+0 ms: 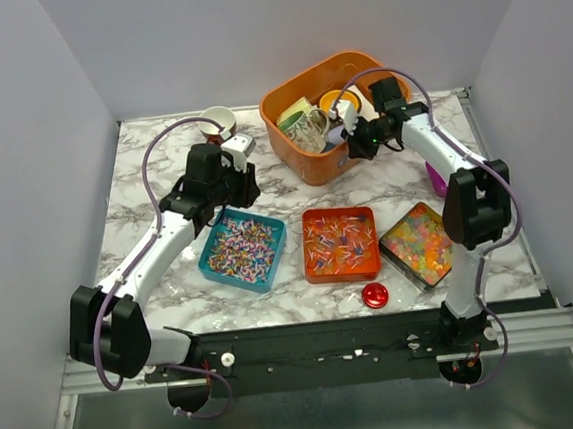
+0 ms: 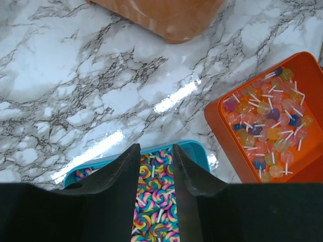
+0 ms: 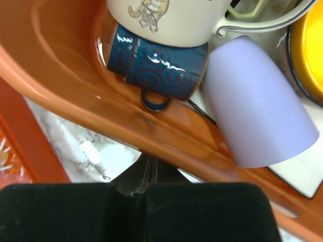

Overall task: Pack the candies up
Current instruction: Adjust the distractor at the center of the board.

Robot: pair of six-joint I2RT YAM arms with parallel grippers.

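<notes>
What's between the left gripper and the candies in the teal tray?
Nothing visible. The left gripper hangs open above the teal tray, and the swirl candies lie uncovered directly beneath it.

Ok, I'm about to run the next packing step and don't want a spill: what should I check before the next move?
1. Left gripper open and empty: ok.
2. Left gripper over the teal tray: ok.
3. Right gripper holding something: not ok, shut on nothing.
4. Right gripper clear of the orange bin rim: cannot tell.
5. Candies, none spilled: ok.
</notes>
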